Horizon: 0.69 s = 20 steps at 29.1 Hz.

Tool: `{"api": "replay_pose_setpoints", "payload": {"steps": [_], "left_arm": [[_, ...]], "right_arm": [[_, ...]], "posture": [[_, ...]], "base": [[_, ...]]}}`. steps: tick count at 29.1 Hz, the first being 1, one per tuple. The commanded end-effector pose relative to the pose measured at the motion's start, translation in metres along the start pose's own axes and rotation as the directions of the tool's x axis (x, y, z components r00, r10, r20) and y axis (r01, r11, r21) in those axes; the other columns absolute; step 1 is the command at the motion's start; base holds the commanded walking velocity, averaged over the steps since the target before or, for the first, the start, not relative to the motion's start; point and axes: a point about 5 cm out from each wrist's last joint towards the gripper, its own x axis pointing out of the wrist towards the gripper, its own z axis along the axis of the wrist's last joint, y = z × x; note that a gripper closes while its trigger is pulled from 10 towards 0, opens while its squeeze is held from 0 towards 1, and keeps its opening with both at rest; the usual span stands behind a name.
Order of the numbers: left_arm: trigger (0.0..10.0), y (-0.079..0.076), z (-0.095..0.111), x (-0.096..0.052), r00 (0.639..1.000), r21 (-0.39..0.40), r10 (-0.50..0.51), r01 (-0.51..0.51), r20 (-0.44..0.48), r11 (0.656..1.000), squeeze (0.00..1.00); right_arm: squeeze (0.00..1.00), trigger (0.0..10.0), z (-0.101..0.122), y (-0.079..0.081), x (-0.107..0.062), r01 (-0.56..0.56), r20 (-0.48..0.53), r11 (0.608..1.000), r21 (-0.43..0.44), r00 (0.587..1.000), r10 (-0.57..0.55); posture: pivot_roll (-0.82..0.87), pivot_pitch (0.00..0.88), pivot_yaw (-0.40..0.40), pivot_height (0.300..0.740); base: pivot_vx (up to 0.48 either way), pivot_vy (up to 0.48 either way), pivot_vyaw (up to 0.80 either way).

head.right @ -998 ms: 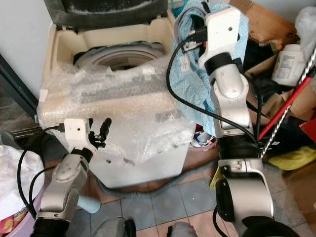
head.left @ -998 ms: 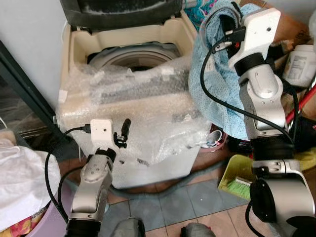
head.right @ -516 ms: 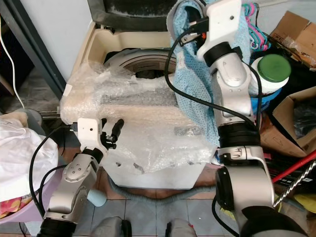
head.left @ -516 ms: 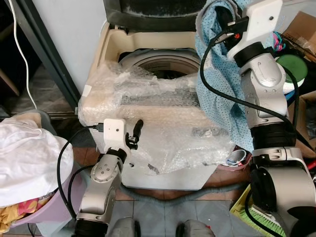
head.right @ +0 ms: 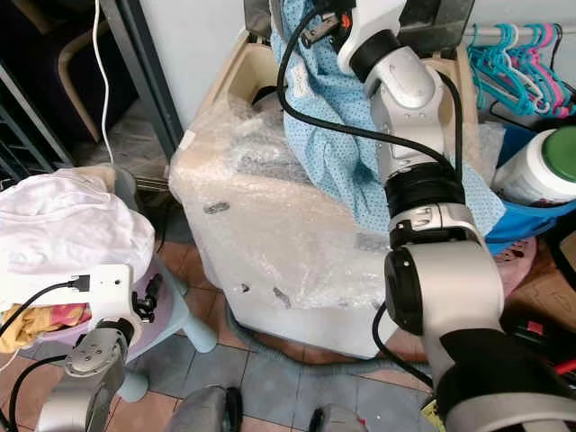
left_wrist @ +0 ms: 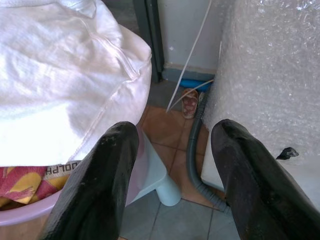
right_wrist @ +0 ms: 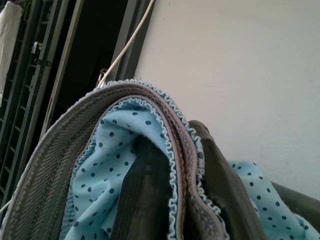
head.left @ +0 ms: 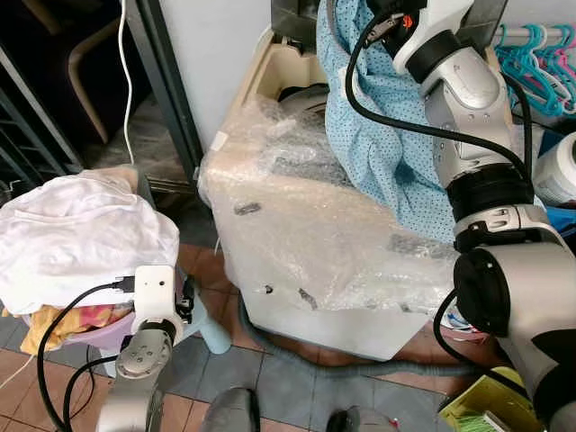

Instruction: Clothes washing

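Held the blue dotted garment (head.left: 378,135) clamped in the right gripper (right_wrist: 165,165) high over the washer (head.left: 306,225), likely for dropping into its tub, with the left gripper (left_wrist: 172,165) spread apart beside the laundry basket (left_wrist: 20,212).

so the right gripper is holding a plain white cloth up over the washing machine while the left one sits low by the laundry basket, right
Not quite: the cloth is light blue with dark dots, not plain white, as the left eye view and right wrist view show. The right gripper does hold it up over the washing machine, and the left gripper sits low by the laundry basket, jaws open.
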Motion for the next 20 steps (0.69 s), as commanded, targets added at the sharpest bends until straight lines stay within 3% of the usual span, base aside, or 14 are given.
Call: {"api": "replay_pose_setpoints", "payload": {"steps": [1,3,5,6,7,9,11,12,13,15,16,20], "left_arm": [[10.0,0.004,0.004,-0.002,1.000,0.016,0.016,-0.016,0.007,1.000,0.00],[10.0,0.005,0.005,-0.003,1.000,0.015,0.022,-0.022,0.008,1.000,0.00],[10.0,0.005,0.006,-0.004,0.999,0.014,0.032,-0.032,0.010,0.999,0.00],[10.0,0.006,0.006,-0.005,0.999,0.014,0.034,-0.035,0.011,0.999,0.00],[10.0,0.005,0.007,-0.006,0.999,0.017,0.035,-0.035,0.014,0.999,0.00],[10.0,0.005,0.008,-0.006,0.999,0.019,0.034,-0.034,0.016,0.999,0.00],[10.0,0.004,0.008,-0.007,0.999,0.020,0.033,-0.033,0.016,0.999,0.00],[10.0,0.004,0.008,-0.006,0.999,0.021,0.031,-0.031,0.014,0.999,0.00],[10.0,0.002,0.008,-0.006,1.000,0.022,0.024,-0.024,0.013,0.999,0.00],[10.0,0.001,0.009,-0.005,1.000,0.023,0.019,-0.020,0.013,1.000,0.00],[10.0,-0.001,0.010,-0.004,1.000,0.023,0.011,-0.011,0.012,1.000,0.00],[10.0,-0.005,0.011,-0.001,1.000,0.023,0.000,0.000,0.012,1.000,0.00]], "right_arm": [[0.00,10.0,0.014,-0.006,0.010,0.066,0.021,0.997,-0.031,0.998,-0.065],[0.00,10.0,0.016,-0.014,0.015,0.154,-0.024,0.987,-0.051,0.988,-0.155],[0.00,10.0,0.016,-0.029,0.016,0.299,-0.098,0.950,-0.085,0.947,-0.307],[0.00,10.0,0.016,-0.036,0.015,0.357,-0.127,0.930,-0.092,0.922,-0.366],[0.00,10.0,0.016,-0.052,0.010,0.456,-0.167,0.883,-0.107,0.868,-0.468],[0.00,10.0,0.018,-0.064,0.004,0.532,-0.179,0.842,-0.086,0.823,-0.538],[0.00,10.0,0.021,-0.073,0.000,0.553,-0.183,0.829,-0.080,0.810,-0.558],[0.38,10.0,0.018,-0.076,-0.003,0.547,-0.210,0.833,-0.087,0.807,-0.552],[1.00,10.0,0.008,-0.076,-0.008,0.520,-0.267,0.850,-0.083,0.810,-0.521],[1.00,10.0,0.001,-0.075,-0.011,0.504,-0.308,0.860,-0.076,0.809,-0.502],[1.00,10.0,-0.024,-0.070,-0.023,0.457,-0.419,0.886,-0.079,0.791,-0.445],[1.00,10.0,-0.054,-0.057,-0.038,0.341,-0.537,0.939,-0.053,0.783,-0.315]], "posture": [[0.09,0.076,0.010,0.740],[0.11,0.078,0.003,0.740],[0.12,0.081,-0.001,0.740],[0.12,0.082,-0.001,0.740],[0.12,0.083,-0.004,0.740],[0.12,0.084,-0.004,0.740],[0.12,0.085,-0.001,0.740],[0.11,0.085,0.000,0.740],[0.11,0.085,0.000,0.740],[0.11,0.085,0.000,0.740],[0.09,0.085,0.000,0.740],[0.08,0.087,0.006,0.740]], "base": [[0.000,0.000,0.00],[0.000,0.000,0.00],[0.000,0.000,0.00],[0.000,0.000,0.00],[0.000,0.000,0.00],[0.000,0.000,0.00],[0.000,0.000,0.00],[0.000,0.000,0.00],[0.000,0.000,0.00],[0.000,0.000,0.00],[0.000,0.000,0.00],[0.000,0.000,0.00]]}}
